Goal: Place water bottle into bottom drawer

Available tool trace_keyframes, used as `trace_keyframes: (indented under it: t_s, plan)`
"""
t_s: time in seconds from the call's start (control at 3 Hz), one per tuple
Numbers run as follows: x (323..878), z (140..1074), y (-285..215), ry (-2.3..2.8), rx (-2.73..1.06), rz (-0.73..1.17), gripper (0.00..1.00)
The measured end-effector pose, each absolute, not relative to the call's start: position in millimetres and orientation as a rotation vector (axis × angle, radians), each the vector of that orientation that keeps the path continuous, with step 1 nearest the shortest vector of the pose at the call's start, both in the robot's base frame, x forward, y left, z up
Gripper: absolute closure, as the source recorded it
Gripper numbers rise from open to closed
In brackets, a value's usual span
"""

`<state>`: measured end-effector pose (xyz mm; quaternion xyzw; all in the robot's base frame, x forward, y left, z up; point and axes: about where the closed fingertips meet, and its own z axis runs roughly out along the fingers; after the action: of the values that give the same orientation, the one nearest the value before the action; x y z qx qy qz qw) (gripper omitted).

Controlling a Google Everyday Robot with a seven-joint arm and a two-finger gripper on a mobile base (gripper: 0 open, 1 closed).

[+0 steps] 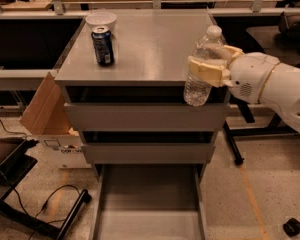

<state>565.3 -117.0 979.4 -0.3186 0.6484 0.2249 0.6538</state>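
The water bottle [202, 66] is a clear plastic bottle with a white cap, held upright in the air in front of the cabinet's front right corner. My gripper [208, 65], on a white arm coming in from the right, is shut on the bottle's middle with its tan fingers [206, 71] around it. The bottle's base shows against the top drawer's front. The bottom drawer [149, 204] is pulled out below, a long shallow grey tray with nothing visible in it. The bottle is above and to the right of it.
A dark blue soda can [103, 46] and a white bowl [101, 20] stand on the grey cabinet top [150, 49] at the left. An open cardboard box [47, 115] sits to the cabinet's left. Black stand legs and cables [45, 209] lie on the floor at the lower left.
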Motion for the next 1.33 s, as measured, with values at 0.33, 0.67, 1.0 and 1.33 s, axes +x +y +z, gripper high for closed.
trace_keyframes:
  t_s: [0.33,0.67,1.0,1.33]
  plan:
    - [536,954,-120,1.446,-0.659,0.544,1.00]
    - [511,906,-115,1.393,-0.595,0.583,1.00]
    - [490,850,-98,1.356,-0.546,0.648,1.00]
    - [490,850,-98,1.356,-0.546,0.648,1.00]
